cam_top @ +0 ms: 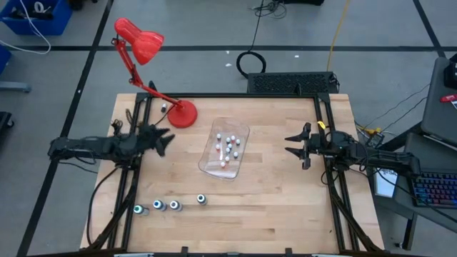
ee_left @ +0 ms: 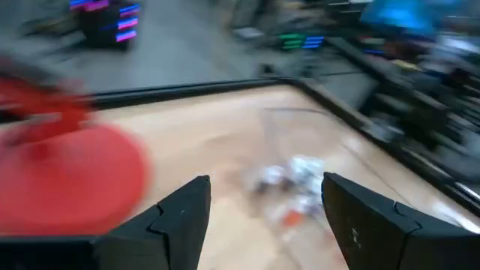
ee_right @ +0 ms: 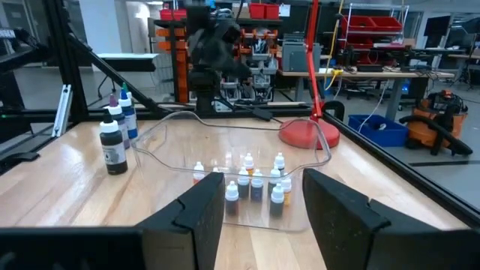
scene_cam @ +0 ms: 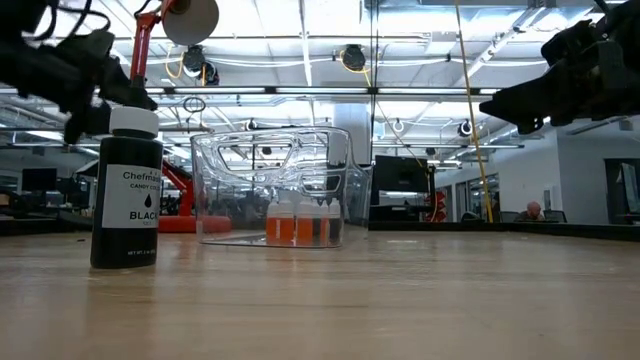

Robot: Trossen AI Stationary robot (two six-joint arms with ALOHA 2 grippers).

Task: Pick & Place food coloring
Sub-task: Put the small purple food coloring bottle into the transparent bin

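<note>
Several tiny white-topped food coloring bottles (cam_top: 229,147) stand upright inside a clear plastic tub (cam_top: 241,129) at the table's middle; they also show in the right wrist view (ee_right: 253,181). Several larger dark bottles (cam_top: 166,205) stand in a row near the table's front left; the low view shows one of them, labelled black (scene_cam: 126,190), close up. My left gripper (cam_top: 166,139) hovers open to the left of the tub, clear of the table, in its own view (ee_left: 266,202) with nothing between its fingers. My right gripper (cam_top: 291,143) hovers open to the right of the tub, its fingers (ee_right: 262,202) pointing level at it.
A red desk lamp stands with its round base (cam_top: 183,113) just behind my left gripper, its head (cam_top: 141,39) leaning past the far left corner. One small bottle (cam_top: 163,108) stands beside the base. Black frame rails (cam_top: 330,178) run along both table sides.
</note>
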